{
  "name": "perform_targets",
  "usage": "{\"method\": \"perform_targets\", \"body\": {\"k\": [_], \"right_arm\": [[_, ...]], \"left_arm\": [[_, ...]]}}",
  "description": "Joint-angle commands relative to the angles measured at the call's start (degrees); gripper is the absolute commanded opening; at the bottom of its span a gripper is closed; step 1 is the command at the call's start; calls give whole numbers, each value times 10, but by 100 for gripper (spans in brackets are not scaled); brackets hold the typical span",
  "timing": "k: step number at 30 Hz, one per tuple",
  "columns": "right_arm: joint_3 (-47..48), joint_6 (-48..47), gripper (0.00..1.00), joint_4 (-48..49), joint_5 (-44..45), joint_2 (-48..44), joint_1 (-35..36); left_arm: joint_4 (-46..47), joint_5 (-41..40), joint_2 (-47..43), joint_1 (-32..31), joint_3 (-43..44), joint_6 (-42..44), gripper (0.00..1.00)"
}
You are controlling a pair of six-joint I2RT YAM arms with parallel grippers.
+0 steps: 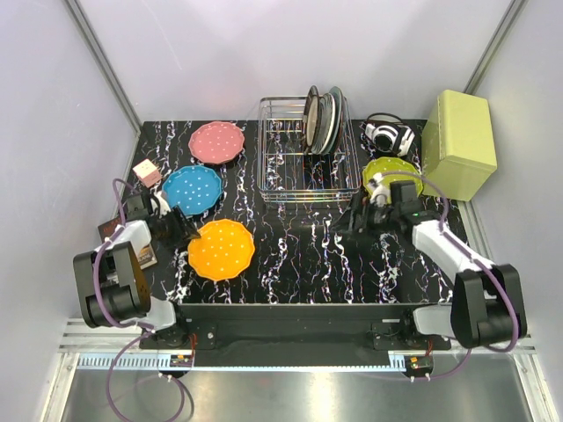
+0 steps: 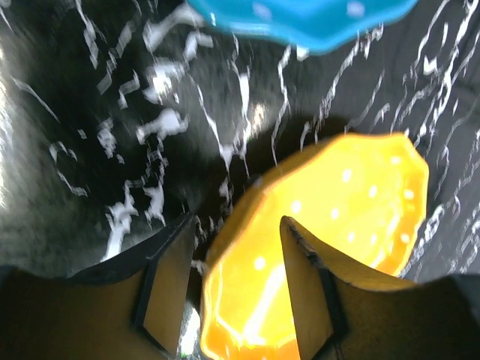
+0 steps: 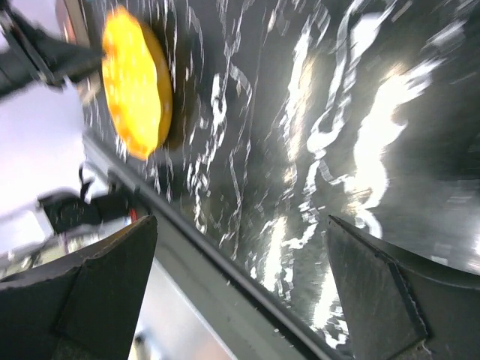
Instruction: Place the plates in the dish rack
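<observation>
Loading so far: I see no dotted plate in my silver wire dish rack (image 1: 286,180).
On black marbled worktop (image 1: 299,255): pink scalloped plastic plate (image 1: 216,141), blue plate (image 1: 193,188), orange plate (image 1: 222,250), yellow-green plate (image 1: 387,168).
Left pincer (image 2: 236,225): open around orange plate's rim.
Right pincer (image 3: 240,225): wide, empty.

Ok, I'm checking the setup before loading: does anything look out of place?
The headphones, for one, lying between the dish rack and the green box: not dishware. Nothing looks spilled or broken.
</observation>
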Motion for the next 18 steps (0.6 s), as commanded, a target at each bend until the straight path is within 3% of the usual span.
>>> {"method": "perform_targets", "body": {"k": [1,8,11,15,18], "right_arm": [[-14,51,100,120,-19,38,64],[-4,94,100,216,-31,126,84],[-24,112,100,258,-9,129,97],[-57,114,100,259,13,112,113],[-60,120,100,250,39,117,125]], "left_arm": [[-80,22,-47,-2,16,29,53],[-98,17,-21,-85,41,21,48],[-101,50,42,-128,46,3,36],[-68,60,61,-180,37,-2,19],[-54,76,96,-213,51,-24,17]]}}
